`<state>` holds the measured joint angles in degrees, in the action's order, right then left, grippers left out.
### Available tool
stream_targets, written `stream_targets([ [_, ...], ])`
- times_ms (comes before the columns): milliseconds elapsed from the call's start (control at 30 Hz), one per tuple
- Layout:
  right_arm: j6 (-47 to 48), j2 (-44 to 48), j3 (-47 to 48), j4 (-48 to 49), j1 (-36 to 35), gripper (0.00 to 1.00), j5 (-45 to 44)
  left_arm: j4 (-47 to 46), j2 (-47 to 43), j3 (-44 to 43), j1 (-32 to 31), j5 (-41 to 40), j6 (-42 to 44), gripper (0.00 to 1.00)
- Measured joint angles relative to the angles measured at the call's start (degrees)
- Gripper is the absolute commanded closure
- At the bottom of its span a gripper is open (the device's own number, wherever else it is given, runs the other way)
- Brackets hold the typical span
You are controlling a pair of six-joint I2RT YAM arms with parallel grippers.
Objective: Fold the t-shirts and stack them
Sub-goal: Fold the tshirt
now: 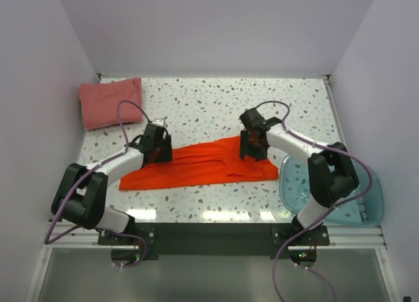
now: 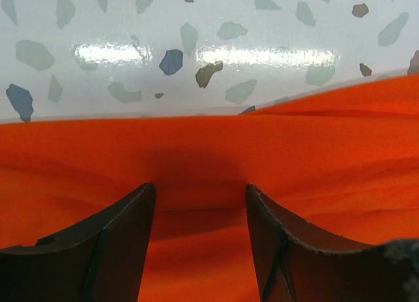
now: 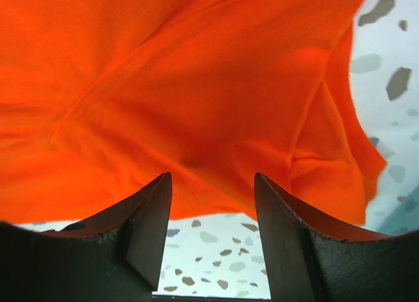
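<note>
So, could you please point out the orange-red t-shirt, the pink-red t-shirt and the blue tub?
orange-red t-shirt [image 1: 196, 164], top external view, middle of the spread cloth.
pink-red t-shirt [image 1: 110, 102], top external view, centre of the folded bundle.
blue tub [image 1: 291, 184], top external view, its left wall.

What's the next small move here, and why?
Probably lower the left hand and right hand and close on the ends of the bright orange-red cloth t-shirt for another fold: both hands stand open over it, holding nothing, and it lies as a long creased strip, unlike the folded dusty pink cloth t-shirt at the far-left corner.
</note>
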<state>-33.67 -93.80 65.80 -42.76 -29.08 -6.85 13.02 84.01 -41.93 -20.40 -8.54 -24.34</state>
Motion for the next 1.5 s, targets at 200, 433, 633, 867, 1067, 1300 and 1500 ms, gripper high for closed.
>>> stream_targets([
  [200, 0.1, -8.2, 1.7, 1.9, 0.0, 0.43, 0.3, -0.1, -3.3, 2.6, 0.0, -0.9, 0.0, 0.39],
  [433, 0.8, -15.6, 8.0, 0.7, 0.8, 0.41, -0.1, 0.5, -3.4, 3.7, 0.0, -1.4, -0.2, 0.39],
  [633, 2.2, -22.5, 17.9, -1.6, 4.2, 0.41, -0.1, 1.6, -5.1, 5.2, 0.0, -1.0, -1.0, 0.4],
  [867, 4.0, -34.8, 37.6, -5.7, 7.7, 0.41, -0.8, 1.7, -10.2, 9.4, -0.7, 3.5, -4.6, 0.46],
  [1067, 4.2, -44.5, 54.4, -7.0, 8.1, 0.39, -1.7, 1.6, -17.2, 14.1, -5.7, 11.1, -8.3, 0.49],
  [1300, 4.0, -49.2, 63.3, -6.0, 8.5, 0.31, -0.1, 3.2, -24.6, 13.9, -11.6, 18.9, -9.7, 0.47],
  [1500, 5.3, -45.4, 58.7, -2.4, 8.5, 0.24, 1.6, 10.1, -25.9, 3.8, -11.8, 14.6, -9.1, 0.47],
])
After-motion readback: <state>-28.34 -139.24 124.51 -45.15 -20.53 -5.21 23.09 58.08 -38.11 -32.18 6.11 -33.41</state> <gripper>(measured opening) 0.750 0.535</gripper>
